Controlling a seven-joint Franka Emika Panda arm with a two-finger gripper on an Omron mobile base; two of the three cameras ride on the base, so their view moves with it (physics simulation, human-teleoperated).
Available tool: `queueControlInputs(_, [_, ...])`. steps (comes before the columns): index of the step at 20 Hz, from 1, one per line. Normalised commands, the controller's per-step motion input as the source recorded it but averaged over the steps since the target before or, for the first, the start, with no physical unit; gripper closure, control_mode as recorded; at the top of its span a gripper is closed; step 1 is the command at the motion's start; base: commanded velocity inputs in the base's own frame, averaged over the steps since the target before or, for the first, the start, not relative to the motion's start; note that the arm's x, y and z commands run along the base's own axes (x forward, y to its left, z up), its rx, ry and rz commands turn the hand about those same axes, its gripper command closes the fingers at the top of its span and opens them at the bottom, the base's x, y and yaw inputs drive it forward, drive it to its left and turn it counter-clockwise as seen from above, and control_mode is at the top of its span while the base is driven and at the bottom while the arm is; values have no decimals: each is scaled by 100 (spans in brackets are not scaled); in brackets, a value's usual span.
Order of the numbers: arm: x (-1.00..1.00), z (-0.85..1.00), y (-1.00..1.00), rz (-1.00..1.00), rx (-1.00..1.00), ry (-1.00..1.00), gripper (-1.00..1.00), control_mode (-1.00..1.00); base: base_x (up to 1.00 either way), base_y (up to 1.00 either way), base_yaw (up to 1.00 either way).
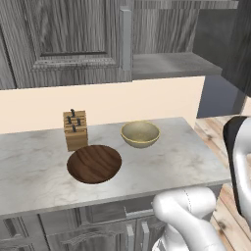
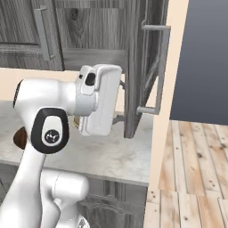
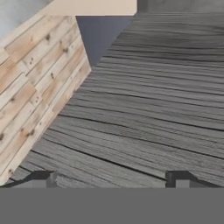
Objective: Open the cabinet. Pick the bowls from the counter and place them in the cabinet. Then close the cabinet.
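Both bowls [image 1: 94,163] sit empty on the counter [image 1: 29,166]; pincer [image 3: 113,179] wide apart against the open cabinet [image 3: 153,100] door.

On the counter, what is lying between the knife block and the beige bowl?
Nothing lies between them. In the left base view, only bare counter separates the knife block from the beige bowl; the dark wooden bowl sits nearer the front edge.

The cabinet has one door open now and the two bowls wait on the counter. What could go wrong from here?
1. The open right door of the cabinet juts out beside the arm; the gripper, close against its grey grain, might knock it.
2. The wooden bowl and the beige bowl sit near the knife block on the counter; a low reach could bump the block.
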Motion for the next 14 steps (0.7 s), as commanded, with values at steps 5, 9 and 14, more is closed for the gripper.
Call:
queueControlInputs(5, [-8,0,-59,0,2,0,-100,-100,0,0,0])
queueControlInputs(9, [-13,0,-4,0,2,-1,-100,-100,0,0,0])
queueControlInputs(14, [-15,0,24,0,1,-14,-100,-100,0,0,0])
